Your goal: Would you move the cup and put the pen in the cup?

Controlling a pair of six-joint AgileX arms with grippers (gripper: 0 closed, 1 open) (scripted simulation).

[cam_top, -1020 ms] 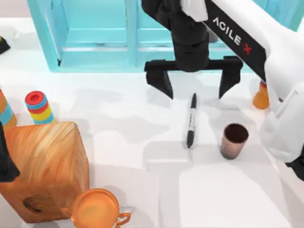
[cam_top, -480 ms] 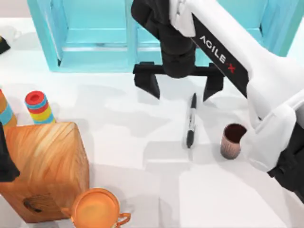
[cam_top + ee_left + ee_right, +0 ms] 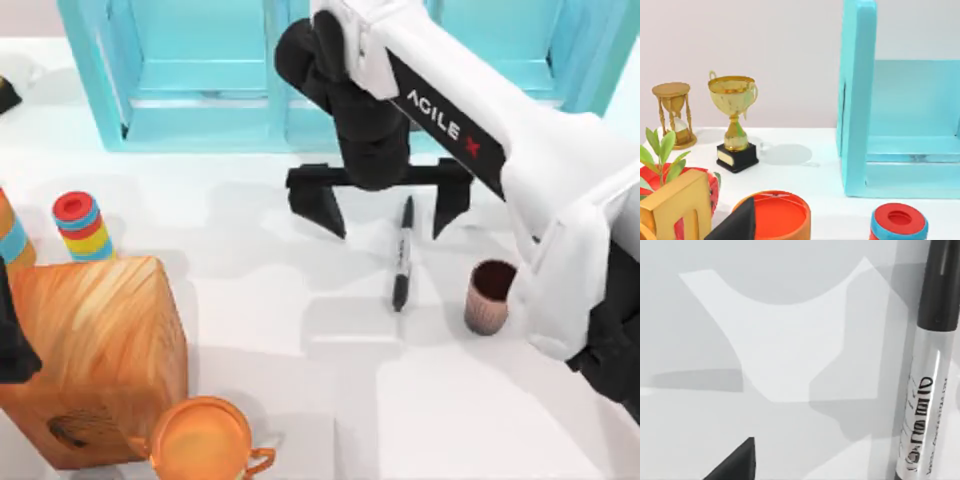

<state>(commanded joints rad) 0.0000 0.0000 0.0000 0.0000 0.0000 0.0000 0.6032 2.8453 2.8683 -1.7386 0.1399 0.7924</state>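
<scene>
Right gripper (image 3: 390, 210) hangs wide open and empty over the pen's far end. The pen (image 3: 402, 253) lies flat, just left of the cup (image 3: 490, 297). It should centre both fingers astride the barrel, then descend.

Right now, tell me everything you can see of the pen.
The pen is a slim black marker with a white, printed middle band and black ends. It lies flat on the white table, lengthwise toward the turquoise shelf, left of the brown cup and apart from it. The right gripper hangs open over its far end, one of its fingers beside it; nothing grips it.
</scene>
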